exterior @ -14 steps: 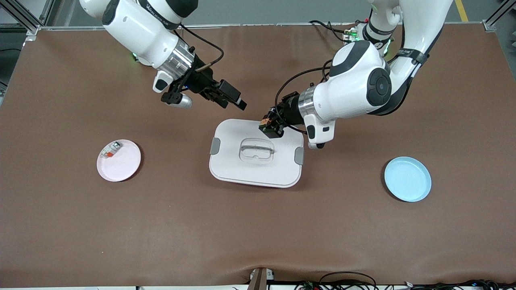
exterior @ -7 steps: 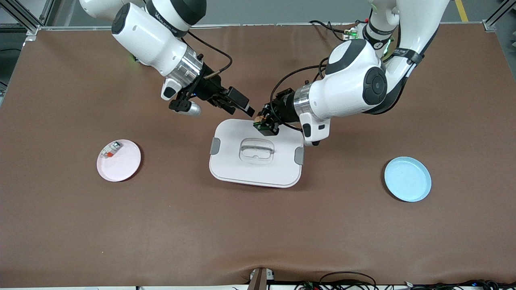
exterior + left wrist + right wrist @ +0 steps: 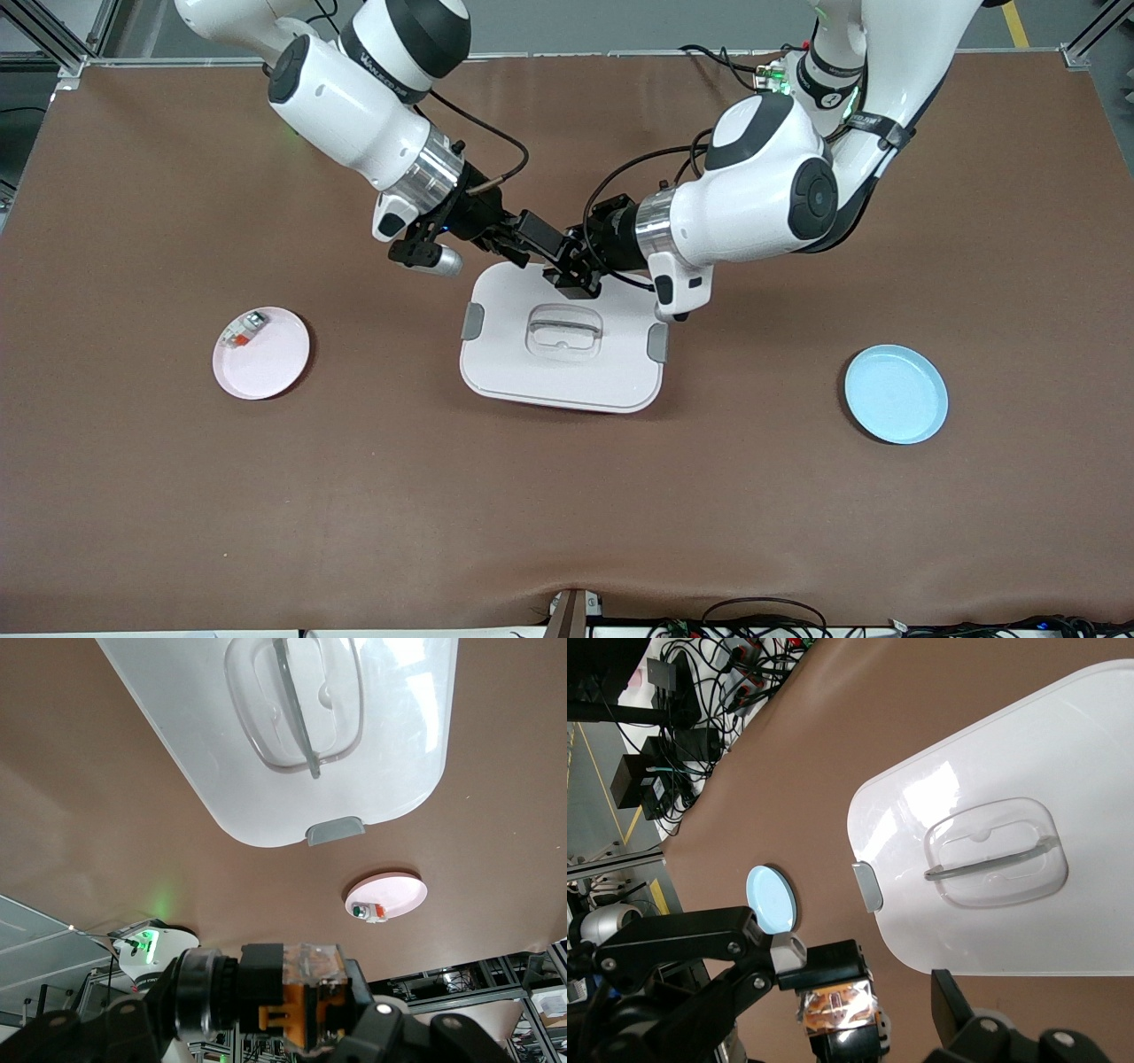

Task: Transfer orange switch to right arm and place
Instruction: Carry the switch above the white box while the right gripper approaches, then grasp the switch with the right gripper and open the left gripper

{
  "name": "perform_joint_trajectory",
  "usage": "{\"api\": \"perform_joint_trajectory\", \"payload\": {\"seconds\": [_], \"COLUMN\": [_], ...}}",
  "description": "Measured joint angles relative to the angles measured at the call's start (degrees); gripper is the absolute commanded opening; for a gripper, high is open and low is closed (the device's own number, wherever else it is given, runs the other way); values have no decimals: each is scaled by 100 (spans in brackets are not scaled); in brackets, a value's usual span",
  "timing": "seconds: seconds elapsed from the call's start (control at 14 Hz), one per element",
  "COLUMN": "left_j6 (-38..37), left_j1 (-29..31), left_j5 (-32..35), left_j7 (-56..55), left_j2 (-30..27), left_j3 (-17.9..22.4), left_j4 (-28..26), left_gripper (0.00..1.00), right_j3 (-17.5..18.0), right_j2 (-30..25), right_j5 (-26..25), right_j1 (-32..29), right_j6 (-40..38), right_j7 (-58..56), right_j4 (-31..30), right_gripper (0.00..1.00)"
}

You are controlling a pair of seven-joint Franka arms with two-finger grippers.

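Note:
The orange switch (image 3: 306, 997), a small black block with orange and clear faces, is held above the table with my left gripper (image 3: 292, 1028) shut on it. In the front view both hands meet over the edge of the white lid (image 3: 567, 377) that lies farthest from the front camera. There the left gripper (image 3: 574, 270) faces the right gripper (image 3: 547, 245). In the right wrist view the switch (image 3: 837, 1008) sits between the fingers of my right gripper (image 3: 864, 973), which is open around it. One finger (image 3: 952, 1005) stands clear of the switch.
A pink plate (image 3: 270, 368) toward the right arm's end holds a grey-white part with a red tab (image 3: 244, 330). A blue plate (image 3: 895, 394) lies toward the left arm's end. The lid has a clear handle (image 3: 564, 330) in its middle.
Both arms have moved toward each other over the lid's edge. The open right gripper has come up around the switch in the left gripper.

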Motion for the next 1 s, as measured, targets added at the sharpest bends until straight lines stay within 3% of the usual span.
{"api": "perform_joint_trajectory", "payload": {"seconds": [0.36, 0.64, 1.0], "left_j6": [69, 99, 105], "left_j1": [-4, -14, -40], "left_j5": [0, -1, -1], "left_j7": [0, 0, 0], "left_j2": [76, 80, 83], "left_j3": [16, 10, 10], "left_j4": [0, 28, 28], "left_gripper": [0, 0, 0], "right_j3": [0, -63, -91], "right_j2": [101, 118, 113], "right_j5": [-300, -371, -371], "right_j1": [140, 143, 142], "right_j6": [-121, -765, -710], "right_j7": [-25, -405, -446], "right_j4": [24, 42, 62], "right_gripper": [100, 100, 100]}}
